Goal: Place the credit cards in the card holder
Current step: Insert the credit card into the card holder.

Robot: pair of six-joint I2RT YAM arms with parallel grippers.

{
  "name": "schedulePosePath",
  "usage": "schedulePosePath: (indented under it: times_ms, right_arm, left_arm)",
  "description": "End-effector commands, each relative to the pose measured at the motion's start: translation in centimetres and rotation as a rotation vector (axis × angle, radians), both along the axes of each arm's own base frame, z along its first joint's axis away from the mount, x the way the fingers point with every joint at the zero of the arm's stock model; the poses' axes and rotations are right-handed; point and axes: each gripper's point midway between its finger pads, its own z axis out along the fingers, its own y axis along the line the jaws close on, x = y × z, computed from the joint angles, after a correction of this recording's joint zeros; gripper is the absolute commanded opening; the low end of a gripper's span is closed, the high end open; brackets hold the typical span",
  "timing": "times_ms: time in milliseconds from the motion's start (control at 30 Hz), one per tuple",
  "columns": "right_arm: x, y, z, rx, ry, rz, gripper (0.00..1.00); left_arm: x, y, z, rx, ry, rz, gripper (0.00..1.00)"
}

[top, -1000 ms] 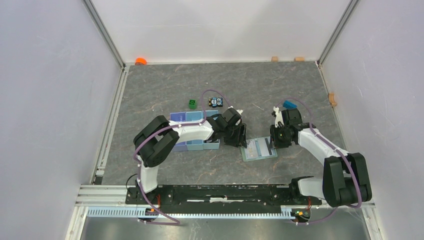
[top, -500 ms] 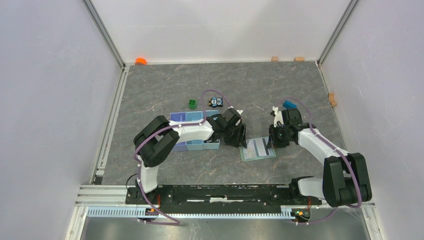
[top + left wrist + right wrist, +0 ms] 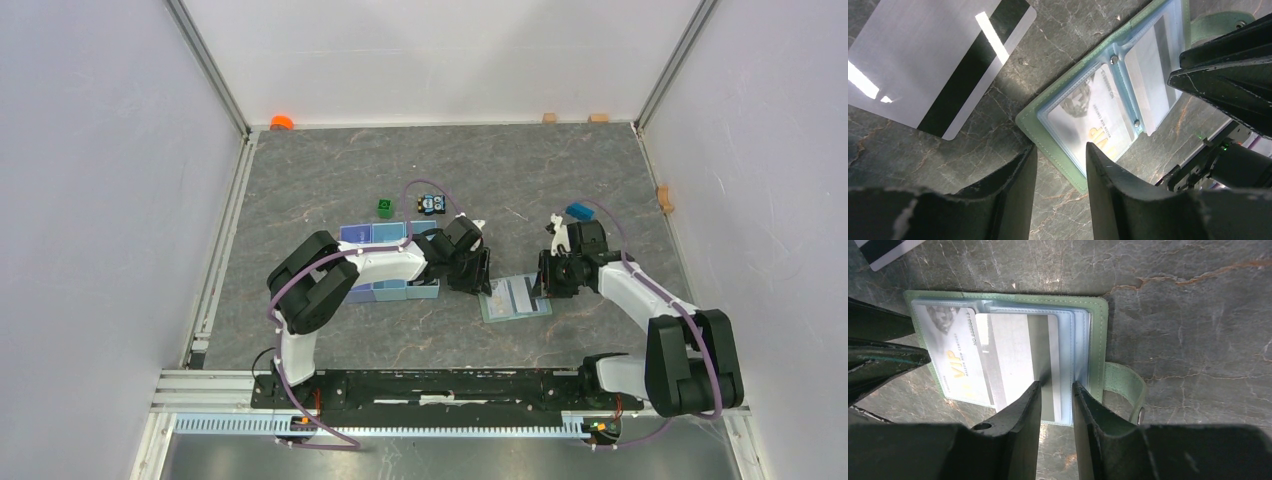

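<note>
The card holder [image 3: 515, 298] lies open on the table between my two grippers, sage green [image 3: 1098, 340] with pale blue sleeves and a snap tab [image 3: 1123, 385]. A VIP credit card [image 3: 955, 365] sits in its left pocket. A grey credit card with a dark stripe [image 3: 1013, 355] lies partly inside the right sleeve. My right gripper [image 3: 1056, 384] stands over this card, jaws narrowly apart, clamping nothing. Another striped credit card [image 3: 933, 65] lies loose on the table beside the holder. My left gripper [image 3: 1060, 147] is open over the holder's green edge [image 3: 1030, 122].
A light blue tray [image 3: 385, 262] lies under the left arm. Behind it are a green cube [image 3: 385, 207] and a small toy [image 3: 430, 204]. A blue block [image 3: 578, 210] lies behind the right gripper. An orange object [image 3: 282, 122] sits at the back left corner.
My right gripper has shifted slightly left, and the holder and striped card have slid left with it. The left arm has stayed in place.
</note>
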Motion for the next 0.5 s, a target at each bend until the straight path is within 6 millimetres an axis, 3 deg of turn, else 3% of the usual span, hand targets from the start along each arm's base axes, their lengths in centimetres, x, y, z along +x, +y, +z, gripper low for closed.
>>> schedulePosePath:
  times_ms: [0, 200, 467]
  right_arm:
    - [-0.5, 0.0, -1.1, 0.040, 0.007, -0.035, 0.34]
    - [-1.5, 1.5, -1.2, 0.202, 0.028, -0.050, 0.34]
    - [-1.6, 2.2, 0.2, 0.303, -0.002, -0.049, 0.32]
  left_arm:
    - [-0.5, 0.8, -1.6, 0.044, 0.014, 0.011, 0.46]
    - [-0.3, 1.3, -2.1, 0.079, 0.002, 0.011, 0.37]
    - [0.2, 1.7, -2.0, 0.112, -0.026, 0.010, 0.35]
